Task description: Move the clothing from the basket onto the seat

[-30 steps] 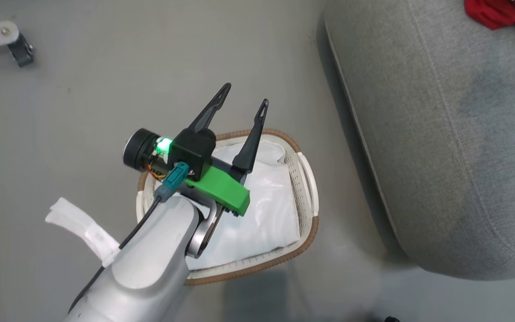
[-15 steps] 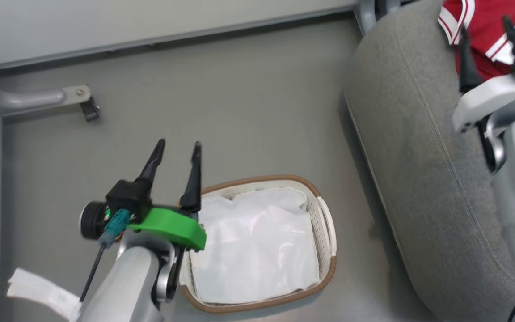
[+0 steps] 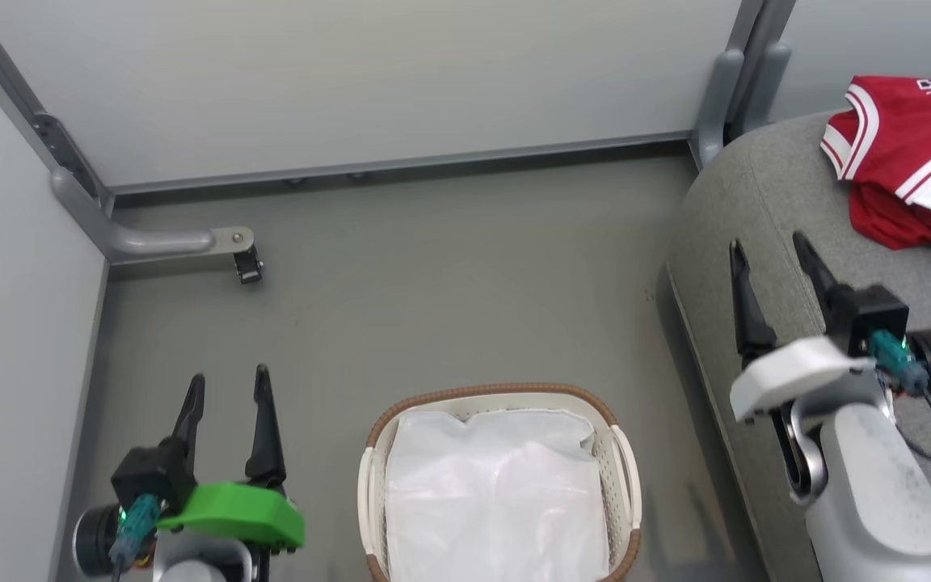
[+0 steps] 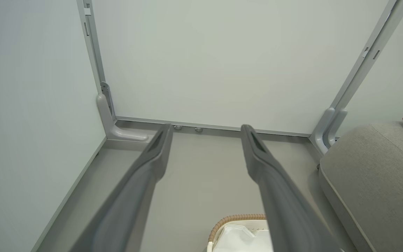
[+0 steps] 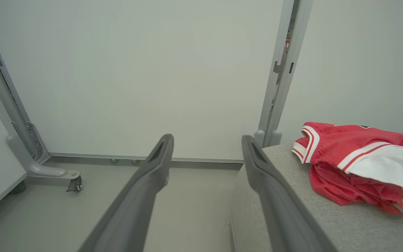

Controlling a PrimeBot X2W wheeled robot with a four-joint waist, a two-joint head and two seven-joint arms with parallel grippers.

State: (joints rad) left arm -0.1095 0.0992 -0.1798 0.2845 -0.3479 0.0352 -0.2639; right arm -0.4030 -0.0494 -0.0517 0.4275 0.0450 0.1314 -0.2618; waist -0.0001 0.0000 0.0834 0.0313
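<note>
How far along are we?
Looks done: the red white-trimmed jersey lies on the grey fabric sofa cushion, and the white perforated basket with brown woven rim shows just its white liner. Left claw and right claw are open, holding nothing. Nothing visible is left to move.

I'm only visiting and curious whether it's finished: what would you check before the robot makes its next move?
1. Red jersey lying on the grey seat: ok.
2. Basket free of clothing: ok in the part seen, where its white liner shows; its near end is cut off.
3. Left end effector open, holding nothing: ok.
4. Right end effector open, apart from the jersey: ok.
5. Jersey wholly on the seat: cannot tell; it runs past the picture's edge.
</note>
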